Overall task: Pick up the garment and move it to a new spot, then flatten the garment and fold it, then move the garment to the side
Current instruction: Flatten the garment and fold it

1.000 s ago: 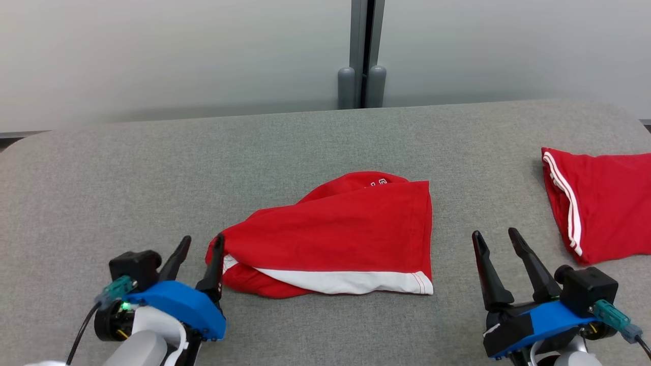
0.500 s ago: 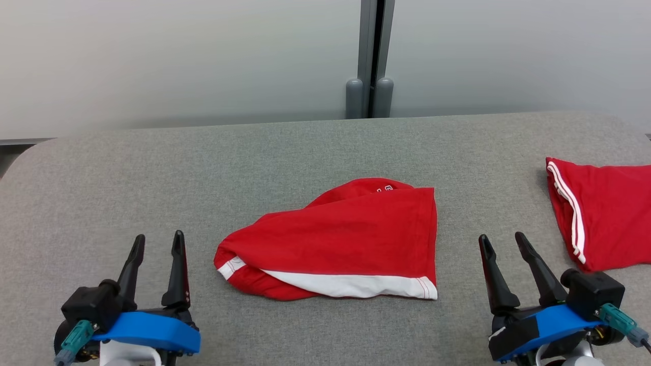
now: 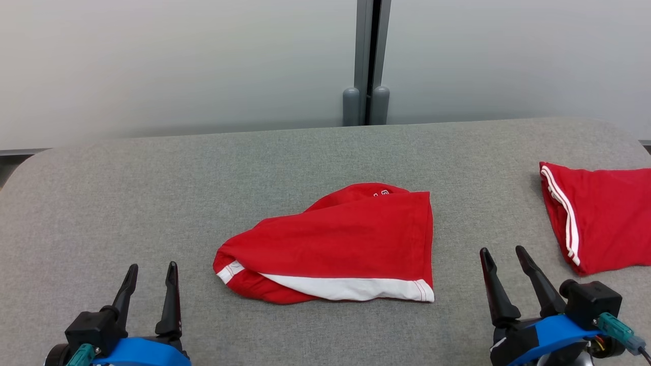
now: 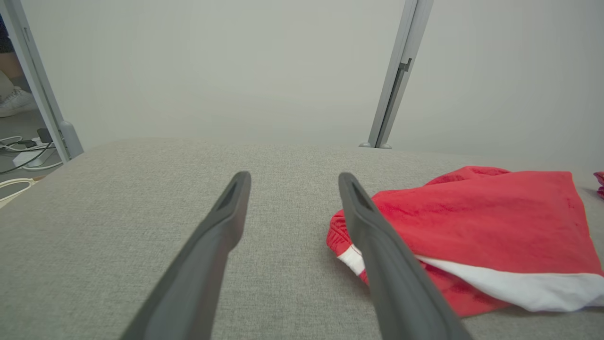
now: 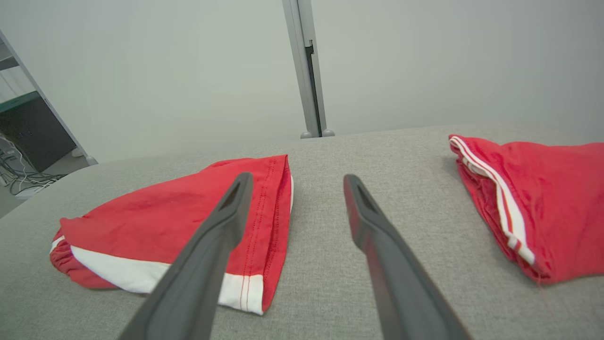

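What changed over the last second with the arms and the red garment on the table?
The left gripper, which was at the left end of the folded garment, has pulled back toward the robot and to its left. It is now clear of the cloth, open and empty. The right gripper stays open off the garment's right side. The folded garment and the second red garment lie as before on the table.

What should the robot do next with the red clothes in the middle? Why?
Probably move the right hand to the folded garment's white-edged corner and grip: it lies folded, this hand and the left hand stand open, another garment sits aside.
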### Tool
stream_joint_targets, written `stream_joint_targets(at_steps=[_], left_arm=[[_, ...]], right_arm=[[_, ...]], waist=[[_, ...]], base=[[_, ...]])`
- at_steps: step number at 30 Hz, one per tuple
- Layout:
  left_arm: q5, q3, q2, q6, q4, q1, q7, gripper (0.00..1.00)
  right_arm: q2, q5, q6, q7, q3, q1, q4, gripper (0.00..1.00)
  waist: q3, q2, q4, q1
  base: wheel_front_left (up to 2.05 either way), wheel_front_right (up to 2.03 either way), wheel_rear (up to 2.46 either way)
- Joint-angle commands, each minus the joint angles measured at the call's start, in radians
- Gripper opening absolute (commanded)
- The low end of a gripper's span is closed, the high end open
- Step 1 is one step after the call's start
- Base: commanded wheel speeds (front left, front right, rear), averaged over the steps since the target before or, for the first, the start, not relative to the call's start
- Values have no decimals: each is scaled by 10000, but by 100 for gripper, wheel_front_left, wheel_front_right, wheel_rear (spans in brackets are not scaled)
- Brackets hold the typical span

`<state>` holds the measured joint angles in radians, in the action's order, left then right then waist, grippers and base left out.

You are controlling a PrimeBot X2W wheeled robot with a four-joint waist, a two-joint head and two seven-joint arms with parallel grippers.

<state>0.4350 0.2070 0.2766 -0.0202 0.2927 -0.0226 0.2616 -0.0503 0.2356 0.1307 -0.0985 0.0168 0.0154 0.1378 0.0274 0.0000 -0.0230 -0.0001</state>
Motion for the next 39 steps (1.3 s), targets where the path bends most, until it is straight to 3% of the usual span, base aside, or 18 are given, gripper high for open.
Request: stream_joint_targets(at_steps=[1, 23, 29, 34, 39], left_arm=[[-80, -48, 8, -45, 6, 71, 40, 100], [-40, 165, -247, 37, 205, -232, -175, 100], [351, 354, -481, -99, 592, -680, -1130, 100], [750, 626, -769, -326, 1599, -1325, -2277, 100], [1086, 647, -1030, -411, 2679, -2007, -2778, 100]], right_arm=[[-3, -13, 2, -57, -24, -144, 12, 100], [-3, 35, 2, -90, 60, 32, 45, 100], [-3, 34, 2, 39, 363, 264, 84, 100], [-3, 63, 2, 108, 763, 509, 241, 100], [-3, 183, 2, 82, 1175, 738, 490, 100]], waist=[[-4, 0, -1, 1], [175, 0, 47, 1], [302, 0, -13, 1], [486, 0, -142, 1], [650, 0, -360, 1]], base=[[0, 0, 0], [0, 0, 0], [0, 0, 0], [0, 0, 0], [0, 0, 0]])
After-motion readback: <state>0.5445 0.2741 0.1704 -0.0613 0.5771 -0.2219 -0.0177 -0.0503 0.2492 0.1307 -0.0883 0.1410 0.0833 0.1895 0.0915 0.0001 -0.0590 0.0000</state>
